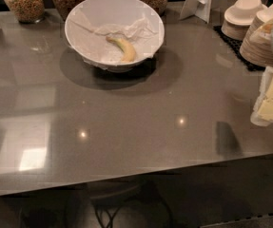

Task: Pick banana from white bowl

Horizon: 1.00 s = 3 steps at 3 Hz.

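The banana (122,49) lies inside the white bowl (75,31), a little right of its middle, resting on the crumpled white paper (126,28) that lines it, stem end pointing up and left. The bowl stands toward the back of the glossy grey surface (126,127). Behind it is a row of glass jars (24,1) filled with grains. To the right, stacked cream bowls and plates (250,18) sit on a black mat (229,42). The gripper (271,106) hangs at the far right edge, well apart from the bowl; whether its grip is spread or closed I can't make out.
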Motion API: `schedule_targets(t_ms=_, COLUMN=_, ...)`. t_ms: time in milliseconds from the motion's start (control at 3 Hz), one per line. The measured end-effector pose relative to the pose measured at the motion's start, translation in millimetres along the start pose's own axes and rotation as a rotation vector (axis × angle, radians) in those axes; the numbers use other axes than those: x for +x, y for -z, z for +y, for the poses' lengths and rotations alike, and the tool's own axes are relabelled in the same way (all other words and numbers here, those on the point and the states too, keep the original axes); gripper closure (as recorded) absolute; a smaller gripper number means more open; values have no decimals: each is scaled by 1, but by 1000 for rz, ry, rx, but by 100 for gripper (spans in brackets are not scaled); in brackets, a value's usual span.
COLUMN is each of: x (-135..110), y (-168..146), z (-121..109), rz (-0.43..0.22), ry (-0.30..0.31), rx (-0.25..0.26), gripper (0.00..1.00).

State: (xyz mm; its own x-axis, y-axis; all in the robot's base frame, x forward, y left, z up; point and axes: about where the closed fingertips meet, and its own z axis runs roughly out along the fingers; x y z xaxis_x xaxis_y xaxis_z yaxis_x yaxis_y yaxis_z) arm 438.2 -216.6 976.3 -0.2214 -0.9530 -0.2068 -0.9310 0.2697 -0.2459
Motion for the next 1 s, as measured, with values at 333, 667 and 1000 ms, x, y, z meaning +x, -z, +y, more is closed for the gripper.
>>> schedule_targets(t_ms=333, x=0, y=0, z=0, rz=-1, ry=0, rx=0, gripper=0)
schedule_targets(t_ms=667, x=-8, y=-1, z=-5, rz=-35, ry=-4, rx=18, gripper=0)
schedule_targets(t_ms=1000, x=-31, y=-9, z=-17, rz=-128, ry=-6, rx=39, gripper=0)
